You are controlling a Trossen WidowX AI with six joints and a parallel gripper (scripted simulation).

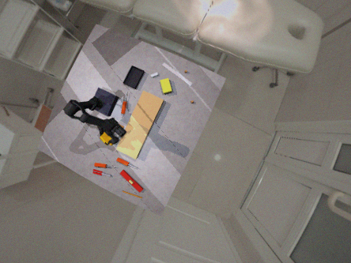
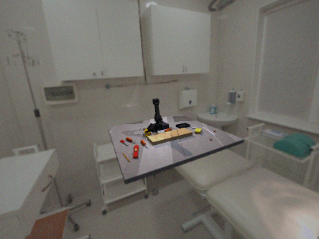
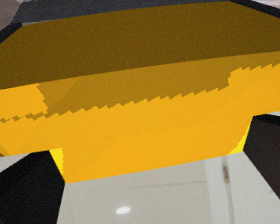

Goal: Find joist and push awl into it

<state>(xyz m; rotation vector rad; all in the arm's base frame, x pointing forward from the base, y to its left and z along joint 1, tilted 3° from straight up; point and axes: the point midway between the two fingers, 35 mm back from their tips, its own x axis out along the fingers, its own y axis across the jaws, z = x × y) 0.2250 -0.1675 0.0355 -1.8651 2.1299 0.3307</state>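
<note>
The yellow-orange stud finder [image 1: 105,138] [image 2: 146,132] [image 3: 150,120] fills much of the wrist view. My gripper [image 1: 107,137] [image 3: 150,132] is shut on it, a black finger at each side. In the top view it is just left of the lower end of the wooden floor panel [image 1: 149,107] [image 2: 174,135], not over its middle. Its height is hard to tell. The black tray [image 1: 133,77] [image 2: 183,125] lies beyond the panel's upper end. Orange-handled tools [image 1: 123,107] [image 1: 100,165] [image 1: 122,161] lie around the panel; I cannot tell which is the awl. The joist is hidden.
A yellow block [image 1: 166,86] [image 2: 197,130], a small white piece [image 1: 154,75] and a white strip [image 1: 177,74] lie near the tray side. A red level [image 1: 131,181] [image 2: 136,151], a red-handled tool [image 1: 97,172] and a pencil [image 1: 132,194] [image 2: 126,157] lie near the opposite edge.
</note>
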